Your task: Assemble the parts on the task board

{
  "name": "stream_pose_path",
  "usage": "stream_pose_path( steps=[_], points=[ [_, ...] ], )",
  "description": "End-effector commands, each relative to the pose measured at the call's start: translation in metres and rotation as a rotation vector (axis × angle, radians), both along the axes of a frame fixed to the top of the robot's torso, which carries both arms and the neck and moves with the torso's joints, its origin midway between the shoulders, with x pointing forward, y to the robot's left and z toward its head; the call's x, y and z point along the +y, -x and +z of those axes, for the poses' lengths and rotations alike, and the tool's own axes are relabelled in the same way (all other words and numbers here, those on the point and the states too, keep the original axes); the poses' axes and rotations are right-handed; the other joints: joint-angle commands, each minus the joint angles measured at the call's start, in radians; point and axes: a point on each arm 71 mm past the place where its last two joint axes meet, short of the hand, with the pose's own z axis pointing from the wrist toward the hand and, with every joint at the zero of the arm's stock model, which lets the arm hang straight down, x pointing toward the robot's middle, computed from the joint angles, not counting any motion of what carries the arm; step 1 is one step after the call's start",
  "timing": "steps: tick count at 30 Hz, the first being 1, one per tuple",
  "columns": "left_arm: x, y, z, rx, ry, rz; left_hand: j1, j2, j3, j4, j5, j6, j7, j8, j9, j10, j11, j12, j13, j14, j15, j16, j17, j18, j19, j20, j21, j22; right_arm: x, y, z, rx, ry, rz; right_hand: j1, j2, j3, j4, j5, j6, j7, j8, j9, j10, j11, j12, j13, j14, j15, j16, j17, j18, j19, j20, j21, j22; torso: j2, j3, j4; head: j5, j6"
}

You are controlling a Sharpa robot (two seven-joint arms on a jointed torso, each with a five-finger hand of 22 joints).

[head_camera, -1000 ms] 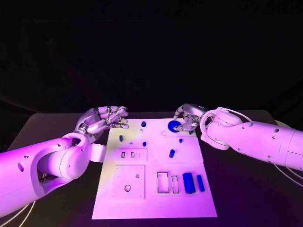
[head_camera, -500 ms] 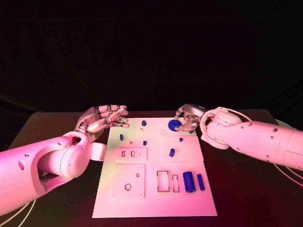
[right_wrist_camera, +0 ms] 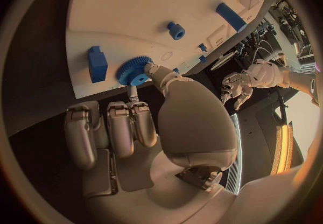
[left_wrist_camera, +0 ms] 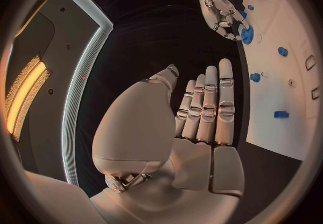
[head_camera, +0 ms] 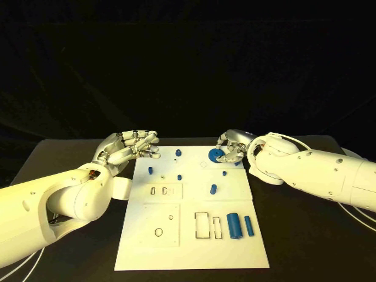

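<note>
Black desk (head_camera: 306, 235) under a dark backdrop carries the white task board (head_camera: 239, 247), lying flat at centre between the two arms. Right hand (head_camera: 230, 148) is at the board's far right corner, pinching a blue gear (head_camera: 215, 155) between thumb and a fingertip; the right wrist view shows the gear (right_wrist_camera: 134, 70) held at its toothed rim, with the remaining fingers curled below it. Whether the gear is seated on the board or held just above it cannot be determined. Left hand (head_camera: 128, 148) hovers beside the board's far left corner, fingers extended close together and holding nothing; it is clear of all parts. Judged handling: the gear appears small, rigid and light, probably moulded plastic; its teeth should give the fingertips purchase, so a rim pinch is suitable, keeping the centre bore free. Two blue bars (head_camera: 239, 225) lie at the near right of the board, beside empty rectangular slots; small blue pegs (head_camera: 212, 189) stand mid-board. The bars look stiff and smooth, best taken across their long sides. Slippage risk is judged low.
</note>
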Motion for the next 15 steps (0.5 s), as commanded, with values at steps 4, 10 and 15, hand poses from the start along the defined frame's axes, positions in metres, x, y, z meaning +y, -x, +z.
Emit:
stream_pose_path(
  steps=[4,10,15],
  points=[
    [-0.0022,0.0006,0.0014,-0.004,0.013,-0.018,-0.010,0.000,0.007,-0.001,0.003,-0.002,0.003,-0.003,0.001,0.010,0.000,-0.003,0.001,-0.005,0.001,0.004,0.001,0.009,-0.007,-0.003,0.006,0.001,0.0008,0.0014,-0.0084,0.032,0.037,0.000,0.001,0.015,0.010,0.002,0.004,0.017,0.005,0.007,-0.002,0.026,0.004,0.000,0.178,0.098,0.007,0.004,0.217,-0.014,0.105,0.010,0.004,0.263,0.001,0.0004,-0.0003,0.001,-0.003],
    [-0.0019,0.0009,0.0015,-0.003,0.012,-0.018,-0.010,0.000,0.007,-0.001,0.003,-0.002,0.003,-0.003,0.001,0.010,0.000,-0.003,0.001,-0.005,0.001,0.004,0.001,0.009,-0.007,-0.003,0.006,0.001,0.0005,0.0011,-0.0076,0.000,0.069,-0.008,-0.001,0.019,0.021,0.007,0.003,0.048,-0.001,0.015,-0.004,0.034,-0.001,0.006,0.186,0.098,0.003,0.004,0.218,-0.014,0.105,0.008,0.004,0.263,0.000,0.0002,-0.0008,0.001,-0.005],
    [-0.0015,0.0010,0.0015,-0.003,0.012,-0.018,-0.010,0.001,0.008,-0.001,0.003,-0.002,0.003,-0.003,0.001,0.011,0.000,-0.005,0.001,-0.006,0.001,0.005,0.004,0.009,-0.008,-0.003,0.007,0.002,0.0023,0.0027,-0.0057,-0.052,0.114,0.005,0.010,0.024,0.040,0.002,0.002,0.088,-0.011,0.022,-0.008,0.041,-0.010,0.011,0.193,0.098,-0.004,0.005,0.218,-0.014,0.105,0.002,0.004,0.263,0.000,0.0007,-0.0005,0.001,-0.005]
  ],
)
